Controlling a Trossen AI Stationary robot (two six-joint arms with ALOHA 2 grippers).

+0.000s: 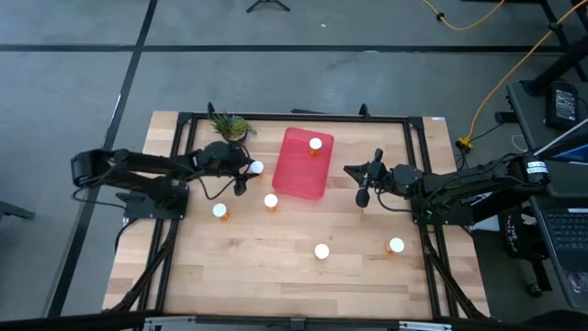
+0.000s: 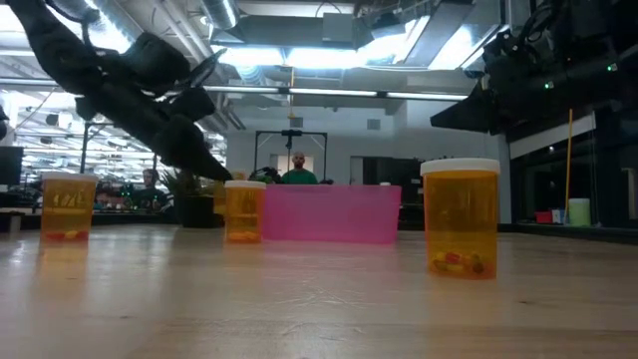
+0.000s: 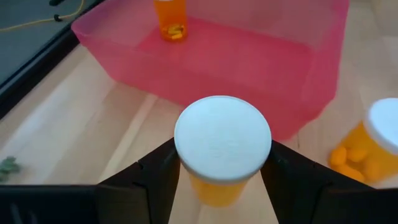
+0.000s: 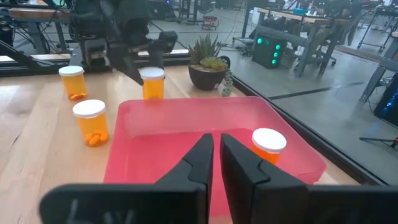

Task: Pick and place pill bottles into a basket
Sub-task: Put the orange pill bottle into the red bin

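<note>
Seen from the left wrist and from above: left gripper (image 3: 221, 180) closed on a pill bottle (image 3: 222, 146) just beside the basket (image 3: 273, 68). From above, one capped bottle (image 1: 315, 145) standing inside the basket. Right gripper (image 1: 362, 184) beside the basket's right edge, fingers nearly touching, holding nothing.
</note>
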